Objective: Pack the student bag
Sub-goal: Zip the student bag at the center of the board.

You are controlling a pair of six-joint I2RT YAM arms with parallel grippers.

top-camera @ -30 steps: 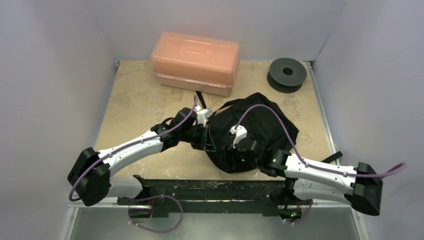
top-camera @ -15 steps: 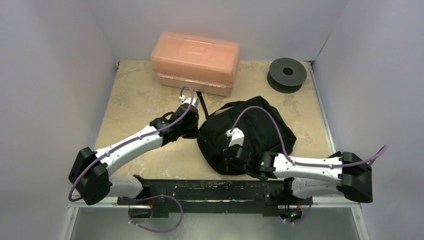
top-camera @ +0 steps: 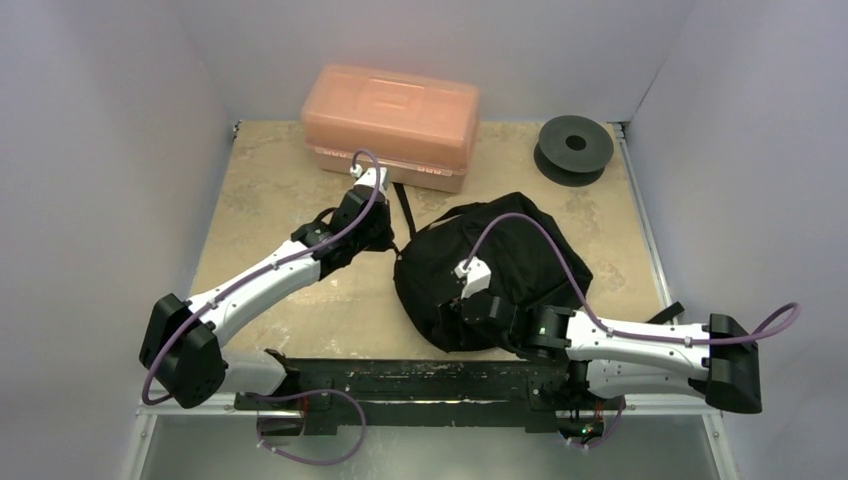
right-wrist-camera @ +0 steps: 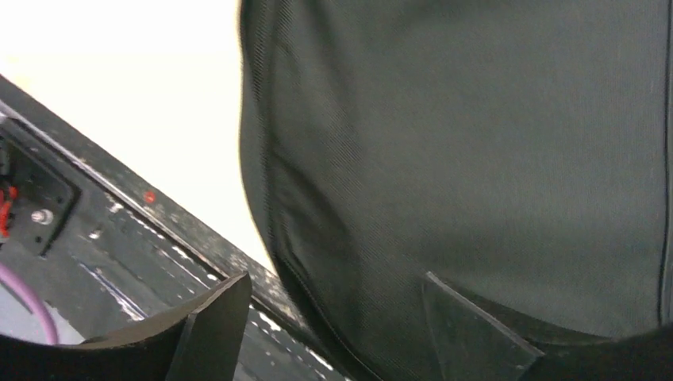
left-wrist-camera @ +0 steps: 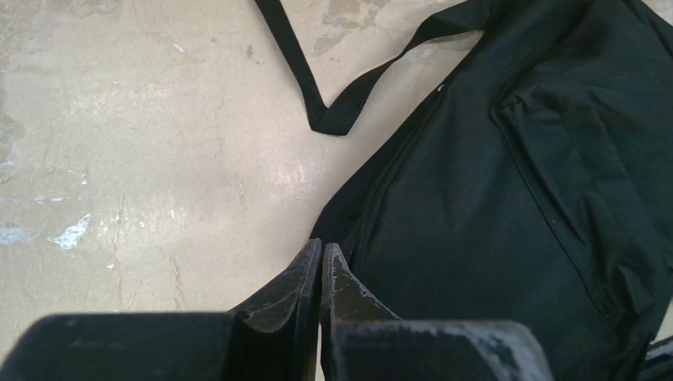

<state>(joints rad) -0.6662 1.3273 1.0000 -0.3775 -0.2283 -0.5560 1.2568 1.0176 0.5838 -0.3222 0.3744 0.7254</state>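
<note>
The student bag (top-camera: 530, 255) lies slumped on the middle-right of the surface (top-camera: 270, 190), with its near edge close to the black rail (top-camera: 420, 380) at the front. One thin strap (left-wrist-camera: 313, 79) trails flat across the surface toward the orange-pink box (top-camera: 392, 118) at the back. A black spool (top-camera: 573, 146) sits in the back right corner. The left jaws are pressed shut on nothing, just beside the bag's left edge by its zip. The right jaws stand wide open at the bag's near side, facing its fabric.
</note>
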